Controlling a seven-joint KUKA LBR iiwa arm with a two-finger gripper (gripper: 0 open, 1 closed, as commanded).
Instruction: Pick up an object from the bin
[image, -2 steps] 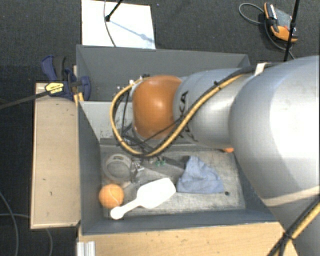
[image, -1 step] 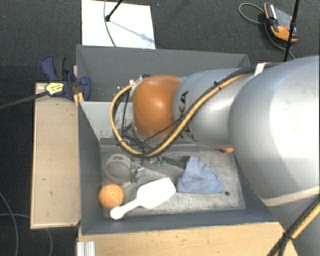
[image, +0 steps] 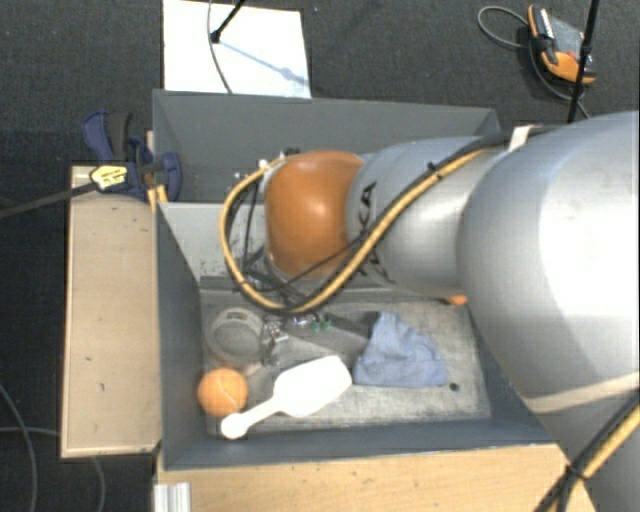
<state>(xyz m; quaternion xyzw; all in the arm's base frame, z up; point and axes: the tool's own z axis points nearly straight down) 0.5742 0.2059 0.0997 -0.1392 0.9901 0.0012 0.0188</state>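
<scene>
My gripper (image: 273, 338) reaches down under the arm's wrist into the left half of the bin. It hangs just right of a clear round ring-like thing (image: 234, 334) lying flat on the bin floor. Just below and right of it lies a white plastic scoop (image: 298, 390), its handle pointing to the lower left. An orange ball (image: 222, 391) rests next to the end of that handle, in the front left corner. I see nothing held in the gripper.
A crumpled blue cloth (image: 401, 354) lies to the right of the scoop, mid-bin. A small orange bit (image: 457, 299) peeks out from under the arm at the back. The arm covers the bin's right and back parts.
</scene>
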